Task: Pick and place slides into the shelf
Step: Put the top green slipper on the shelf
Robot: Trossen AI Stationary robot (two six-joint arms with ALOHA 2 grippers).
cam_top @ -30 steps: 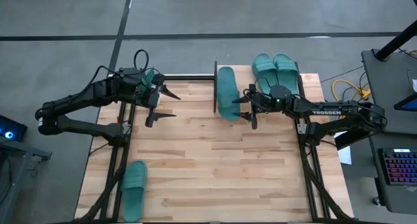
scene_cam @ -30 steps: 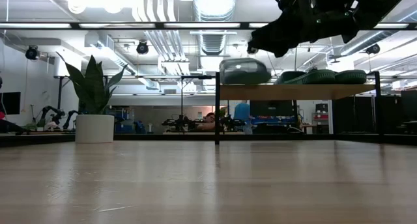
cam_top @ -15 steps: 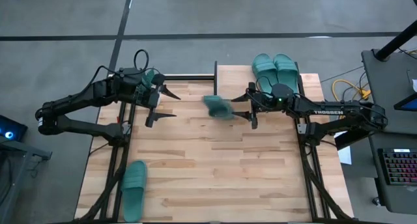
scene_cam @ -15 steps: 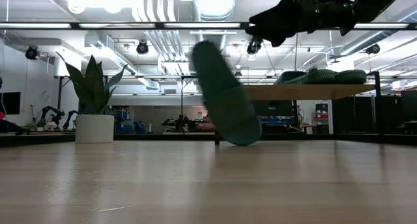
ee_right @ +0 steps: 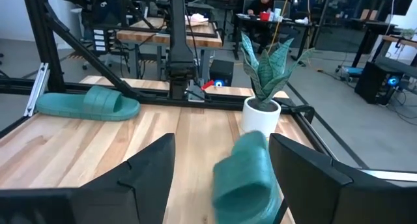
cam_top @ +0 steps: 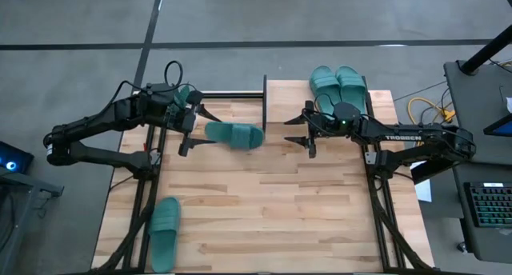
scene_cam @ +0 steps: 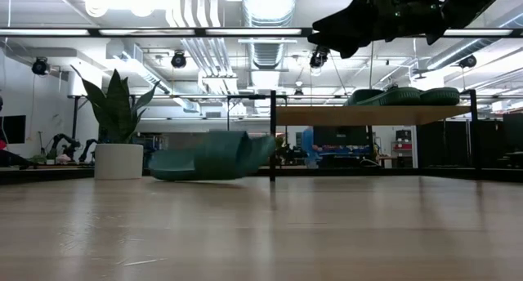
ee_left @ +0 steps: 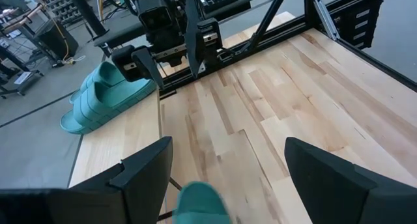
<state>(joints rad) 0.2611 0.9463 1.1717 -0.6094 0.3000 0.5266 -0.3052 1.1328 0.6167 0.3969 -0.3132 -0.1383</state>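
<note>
Item 1. Pale wood-plank surface (cam_top: 264,211) on a black frame, carrying all listed things.

Item 2. One teal-green rubber slide sandal (cam_top: 165,223), wide strap, oval sole. It lies flat at the near left corner of the surface, well apart from the rest.

Item 3. A second matching teal-green slide (cam_top: 234,135), tilted crosswise on the surface about midway across, between the two claws and touching neither. In the low view it (scene_cam: 211,157) is tilted, its right end off the boards, just left of the shelf's black post; the right wrist view shows it (ee_right: 245,168) close ahead of that arm's fingers, with a spiky green plant in a white pot (ee_right: 262,87) beyond it.

Item 4. Left claw (cam_top: 205,125), at the left of the surface, jaws spread wide and holding nothing.

Item 5. Right claw (cam_top: 298,128), right of centre, raised above the boards and level with the shelf's near edge, jaws likewise spread and empty.

Item 6. Low shelf, flat light-wood top board (scene_cam: 372,115) on a thin black metal frame, at the far right of the surface.

Item 7. Two more teal-green slides, a pair (cam_top: 339,83), set side by side and touching on the shelf's top board toward its right end; seen also in the left wrist view (ee_left: 104,97).
</note>
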